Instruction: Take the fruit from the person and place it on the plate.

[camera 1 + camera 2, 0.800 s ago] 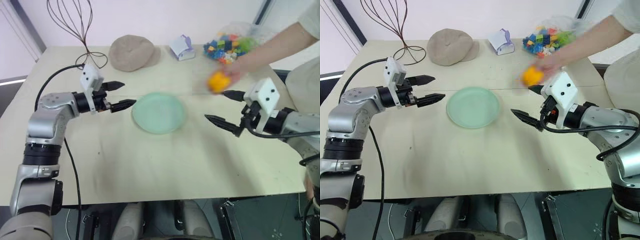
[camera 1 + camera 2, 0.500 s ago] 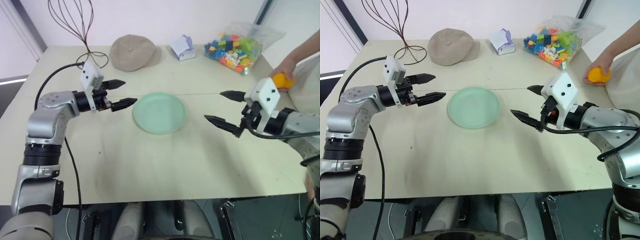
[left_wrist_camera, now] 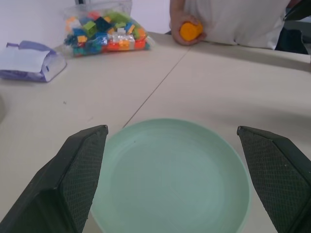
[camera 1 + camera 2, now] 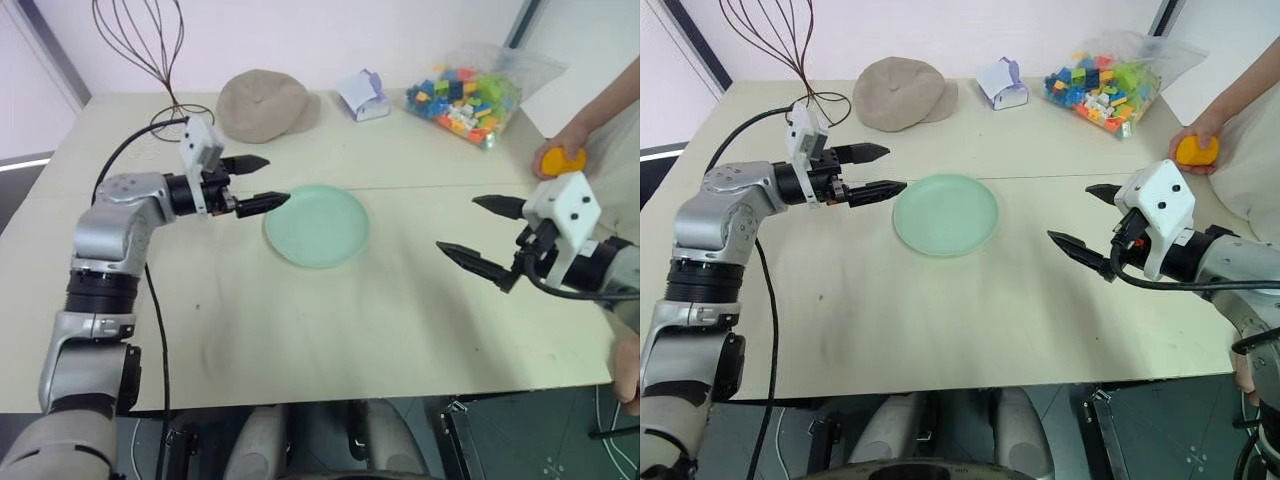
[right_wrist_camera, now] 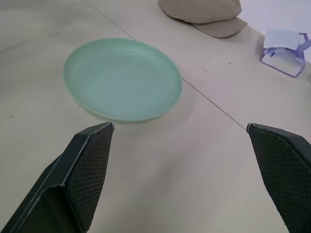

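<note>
The person's hand (image 4: pixel 560 143) holds the orange-yellow fruit (image 4: pixel 562 160) at the table's right edge, also seen far off as the fruit (image 3: pixel 190 30) in the left wrist view. The mint-green plate (image 4: pixel 316 225) lies flat in the middle of the table with nothing on it. My left gripper (image 4: pixel 279 179) hovers open just left of the plate's rim, pointing across it. My right gripper (image 4: pixel 456 223) is open and holds nothing, standing to the right of the plate and left of the fruit, apart from both.
A tan cap (image 4: pixel 262 103), a small white and purple box (image 4: pixel 363 95) and a bag of coloured bricks (image 4: pixel 465 95) line the far side of the table (image 4: pixel 300 320). A wire ornament (image 4: pixel 140 40) stands at the far left, and a black cable (image 4: pixel 140 300) trails along my left arm.
The person's hand drew the fruit back from above my right gripper to the table's right edge. My right gripper shifted right. My left gripper moved closer to the plate.
</note>
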Robot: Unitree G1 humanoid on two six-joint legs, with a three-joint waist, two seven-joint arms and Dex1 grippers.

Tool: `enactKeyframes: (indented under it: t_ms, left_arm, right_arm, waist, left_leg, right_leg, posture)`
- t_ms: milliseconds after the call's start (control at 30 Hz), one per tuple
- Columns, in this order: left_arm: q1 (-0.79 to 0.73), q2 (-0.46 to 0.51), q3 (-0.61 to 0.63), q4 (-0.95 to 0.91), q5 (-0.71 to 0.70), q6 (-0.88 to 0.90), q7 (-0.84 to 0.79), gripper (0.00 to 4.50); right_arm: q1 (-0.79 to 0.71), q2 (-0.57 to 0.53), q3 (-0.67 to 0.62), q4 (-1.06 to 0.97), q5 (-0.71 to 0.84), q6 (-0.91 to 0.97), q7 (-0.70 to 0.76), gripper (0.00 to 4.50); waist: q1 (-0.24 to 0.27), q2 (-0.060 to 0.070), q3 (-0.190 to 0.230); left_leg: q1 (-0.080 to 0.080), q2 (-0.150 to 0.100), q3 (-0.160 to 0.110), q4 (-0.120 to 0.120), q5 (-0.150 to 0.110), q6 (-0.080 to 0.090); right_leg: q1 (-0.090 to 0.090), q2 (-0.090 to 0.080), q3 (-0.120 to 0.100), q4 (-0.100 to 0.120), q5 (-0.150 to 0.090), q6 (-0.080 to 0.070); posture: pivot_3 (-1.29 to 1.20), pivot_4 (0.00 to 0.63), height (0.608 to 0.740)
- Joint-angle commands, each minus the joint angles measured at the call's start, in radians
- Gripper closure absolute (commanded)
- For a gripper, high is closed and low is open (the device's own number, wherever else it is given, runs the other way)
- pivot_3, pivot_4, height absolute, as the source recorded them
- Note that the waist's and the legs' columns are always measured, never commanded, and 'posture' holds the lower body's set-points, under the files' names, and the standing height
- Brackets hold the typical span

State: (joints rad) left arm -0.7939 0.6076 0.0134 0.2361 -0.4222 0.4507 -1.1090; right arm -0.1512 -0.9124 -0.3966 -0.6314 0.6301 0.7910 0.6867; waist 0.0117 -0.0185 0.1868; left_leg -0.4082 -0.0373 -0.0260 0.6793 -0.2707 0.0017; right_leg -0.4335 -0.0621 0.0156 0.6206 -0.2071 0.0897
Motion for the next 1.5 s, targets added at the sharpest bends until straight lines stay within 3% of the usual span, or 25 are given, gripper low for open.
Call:
enactKeyframes:
  t_ms: [33, 500, 1267, 1433, 1500]
  left_arm:
    - [-0.024, 0.017, 0.015, -0.016, -0.003, -0.01, -0.016, 0.04]
    - [0.093, 0.053, 0.083, -0.185, -0.044, 0.064, 0.07, 0.04]
    - [0.141, 0.075, 0.138, -0.282, -0.061, 0.069, 0.183, 0.04]
    - [0.165, 0.068, 0.146, -0.311, -0.05, 0.041, 0.236, 0.04]
    - [0.181, 0.07, 0.143, -0.32, -0.041, 0.031, 0.242, 0.04]
  right_arm:
    - [-0.054, 0.015, 0.018, -0.025, 0.013, -0.009, -0.034, 0.0]
    - [-0.243, 0.055, 0.187, 0.118, -0.046, -0.089, -0.015, 0.0]
    - [-0.34, 0.094, 0.256, 0.271, -0.119, -0.196, 0.065, 0.0]
    - [-0.413, 0.211, 0.254, 0.249, -0.056, -0.086, -0.056, 0.0]
    - [-0.465, 0.318, 0.226, 0.239, 0.006, 0.028, -0.192, 0.0]
  waist:
    - [-0.001, 0.0, 0.0]
    - [0.0, 0.0, 0.0]
    - [-0.001, 0.0, 0.0]
    - [-0.006, 0.0, 0.0]
    - [-0.009, 0.0, 0.0]
  left_leg:
    - [0.0, 0.0, 0.0, 0.0, 0.0, 0.0]
    - [0.0, 0.0, 0.0, 0.0, -0.001, 0.001]
    - [0.0, 0.0, 0.0, 0.0, -0.001, 0.001]
    - [0.0, 0.0, 0.0, -0.001, -0.001, 0.001]
    - [0.0, 0.0, 0.0, -0.001, -0.001, 0.001]
  right_leg:
    - [0.0, 0.0, 0.0, 0.0, 0.0, 0.0]
    - [0.0, -0.001, 0.001, -0.002, 0.0, 0.0]
    - [0.001, -0.001, 0.0, -0.002, 0.0, 0.0]
    - [0.001, 0.0, 0.001, -0.002, 0.0, 0.0]
    - [0.0, -0.001, 0.001, -0.001, 0.001, 0.0]
  posture:
    - [0.0, 0.15, 0.74]
    - [0.0, 0.15, 0.74]
    - [0.0, 0.15, 0.74]
    - [0.0, 0.15, 0.74]
    - [0.0, 0.15, 0.74]
